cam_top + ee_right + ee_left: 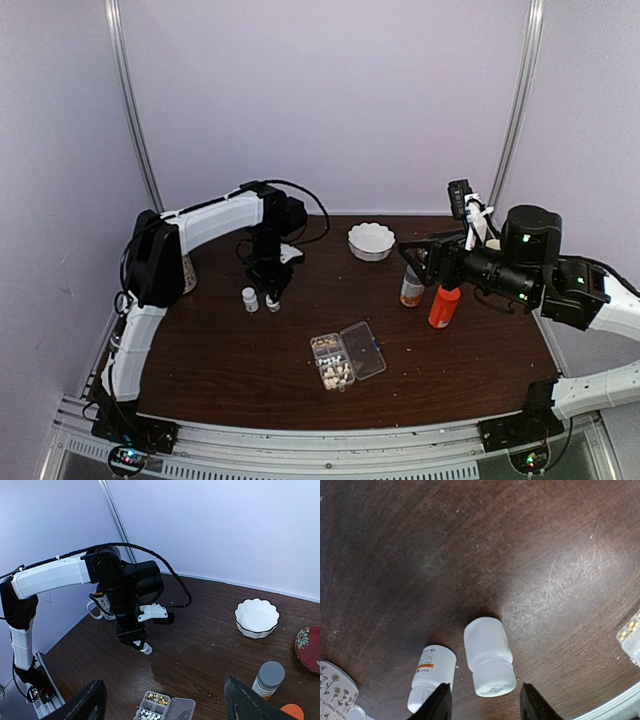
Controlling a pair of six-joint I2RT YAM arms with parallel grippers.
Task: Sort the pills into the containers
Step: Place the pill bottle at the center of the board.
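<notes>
The clear organiser box (347, 357) lies open near the table's front, its lid (181, 710) folded out to the right. Pale pills (335, 372) fill some containers; the right wrist view shows white pills (150, 714) and yellow ones (159, 698) in separate cells. My left gripper (271, 288) points down over a small white bottle (489, 655) that stands on the table. Its jaws are open, with a gap on each side of the bottle's cap. My right gripper (164, 681) hovers wide open and empty at the right.
A second small white bottle (431, 677) stands just left of the first. A white scalloped bowl (371, 240) sits at the back. An orange bottle (444, 305) and a grey-capped bottle (411, 288) stand below my right gripper. A patterned mug (188, 272) is at the far left.
</notes>
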